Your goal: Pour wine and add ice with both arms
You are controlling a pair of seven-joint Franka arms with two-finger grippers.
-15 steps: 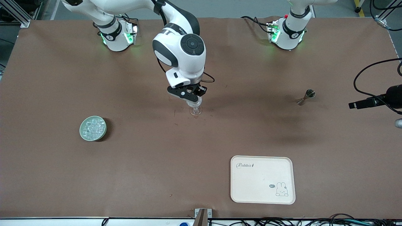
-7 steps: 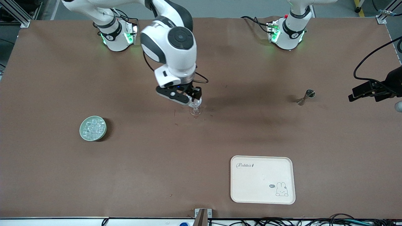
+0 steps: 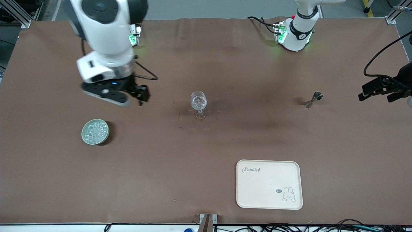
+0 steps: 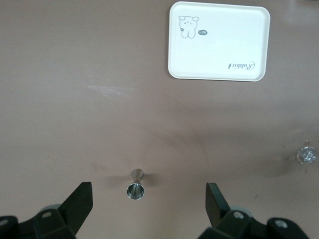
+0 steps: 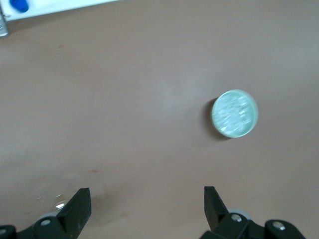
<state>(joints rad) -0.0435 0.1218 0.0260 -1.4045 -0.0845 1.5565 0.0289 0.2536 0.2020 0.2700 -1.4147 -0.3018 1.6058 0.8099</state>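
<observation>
The silvery jigger (image 3: 313,99) for the wine stands toward the left arm's end of the table. My left gripper (image 3: 379,94) hangs open high above it; in the left wrist view the jigger (image 4: 135,187) shows far below, between the spread fingers of the left gripper (image 4: 148,201). A pale-green dish (image 3: 95,131) heaped with ice cubes sits toward the right arm's end. My right gripper (image 3: 132,98) is open and empty in the air, over bare table between that dish and the clear stemmed glass (image 3: 198,103). In the right wrist view the right gripper (image 5: 144,204) is empty, with the dish (image 5: 235,113) off to one side.
A cream rabbit-printed tray (image 3: 269,184) lies nearer the front camera than the jigger. It also shows in the left wrist view as the tray (image 4: 219,41), with the glass (image 4: 306,154) at the frame's edge. Black cables hang at the left arm's end.
My right gripper opened, let go of the stemmed glass, rose and swung toward the ice dish. The glass stays standing. My left gripper shifted slightly.
</observation>
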